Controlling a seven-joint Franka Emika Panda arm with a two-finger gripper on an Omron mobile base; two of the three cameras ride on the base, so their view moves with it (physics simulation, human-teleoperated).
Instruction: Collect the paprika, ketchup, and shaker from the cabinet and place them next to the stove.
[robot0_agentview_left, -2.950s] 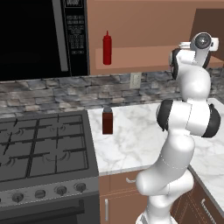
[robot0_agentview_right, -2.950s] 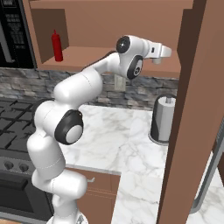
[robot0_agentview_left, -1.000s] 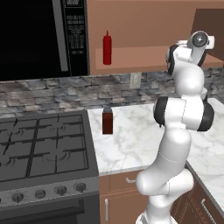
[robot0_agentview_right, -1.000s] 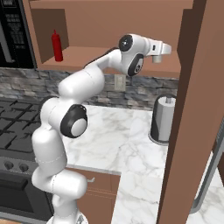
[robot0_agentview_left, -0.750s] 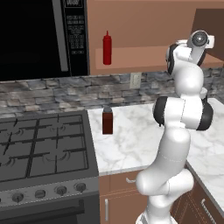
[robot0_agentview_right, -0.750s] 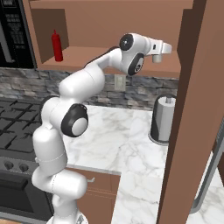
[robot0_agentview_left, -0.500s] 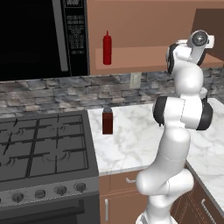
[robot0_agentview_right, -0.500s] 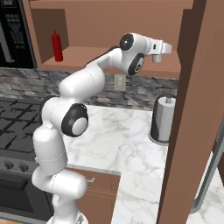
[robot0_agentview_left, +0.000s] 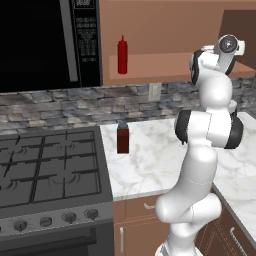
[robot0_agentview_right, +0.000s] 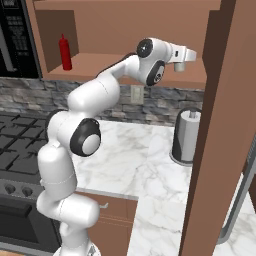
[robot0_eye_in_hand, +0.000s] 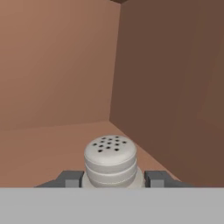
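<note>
- The fingers (robot0_eye_in_hand: 112, 178) are pinched on the shaker (robot0_eye_in_hand: 110, 160), one dark tip on each side of its upper body, its perforated round top showing between them in the hand view.
- The shaker sits in the far right corner of the cabinet (robot0_agentview_right: 90, 67) shelf, close to the side panel; I judge that lifting or swinging out too sharply could knock it or the hand against that wall.
- The hold is high on a small, smooth, rounded body, so it may slip or tip in the fingers if the arm moves fast on the way down.
- The ketchup (robot0_agentview_left: 122, 54) stands on the same shelf, well apart to the left near the microwave (robot0_agentview_left: 47, 42); a wide sweep of the elbow along the shelf could topple it.
- The paprika (robot0_agentview_left: 123, 138) is already on the worktop (robot0_agentview_left: 150, 160) just beside the stove (robot0_agentview_left: 50, 175); setting the shaker down too close could bump it.
- A tall white knob-topped cylinder (robot0_agentview_right: 186, 136) stands on the worktop below the shelf, under the hand's exit path.
- The arm is stretched high: it rises from the base, bends at the dark elbow joint, and reaches up and forward, with the wrist level and the hand pointing into the cabinet at shelf height.
</note>
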